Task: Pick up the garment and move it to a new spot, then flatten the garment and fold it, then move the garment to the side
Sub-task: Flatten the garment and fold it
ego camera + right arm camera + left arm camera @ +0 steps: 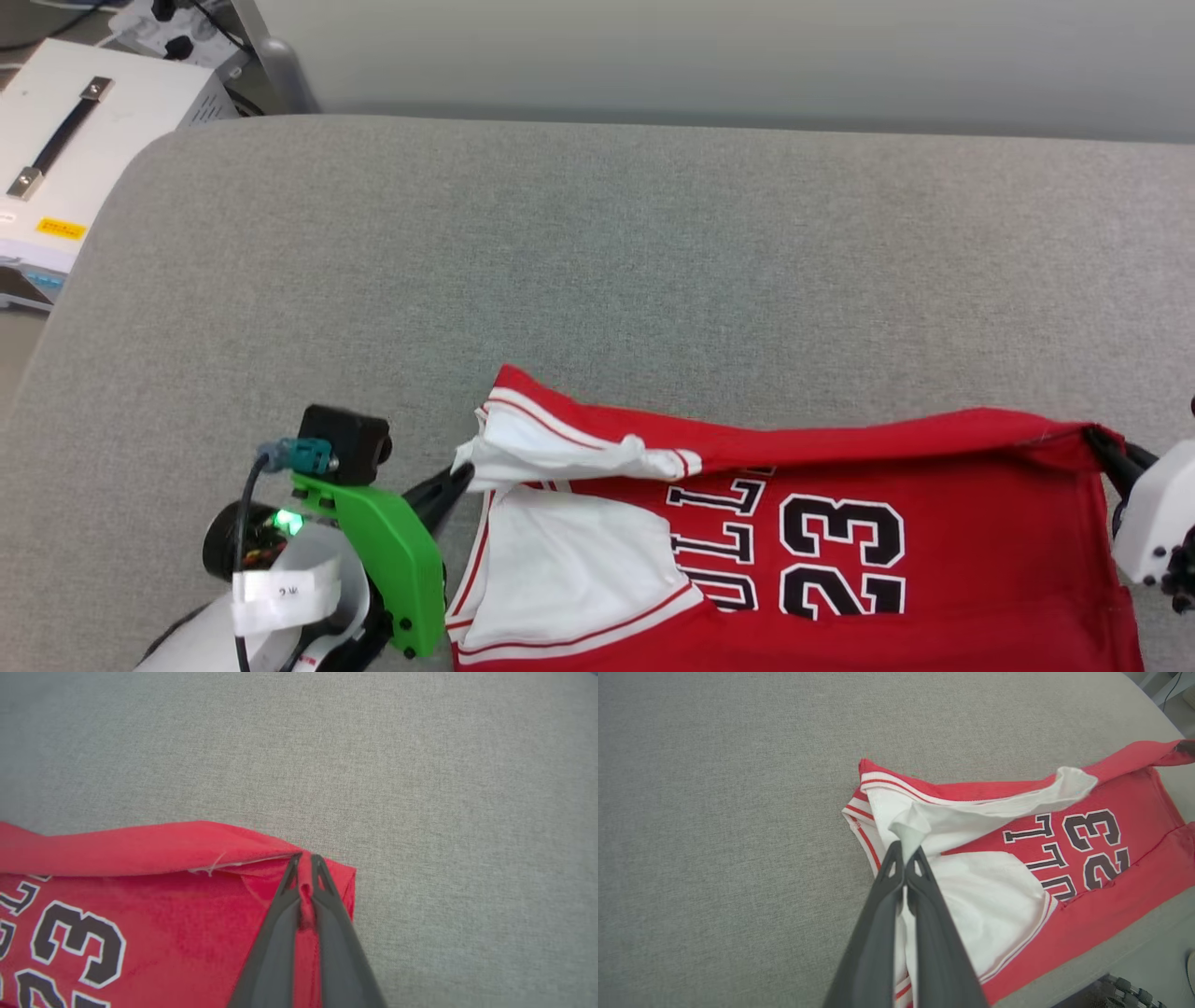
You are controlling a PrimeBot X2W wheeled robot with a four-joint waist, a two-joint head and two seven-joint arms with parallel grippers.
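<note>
While the head view takes in only part of the garment (980, 485), lying along the near edge of the grey worktop (597, 261) and stretched between both arms, each wrist view brings out the grip itself. In the left wrist view, the left claw (905, 848) is pinched tight on a peak of white sleeve fabric near the striped trim. In the right wrist view, the right claw (306, 859) is clamped on a red corner, with a loose pale thread close by. The head view adds a white case (84, 140) with a black handle beyond the worktop's left corner. The black, white-outlined "23" reads clearly, with "ULL" partly covered beside it. The case's yellow label is too small to read.
</note>
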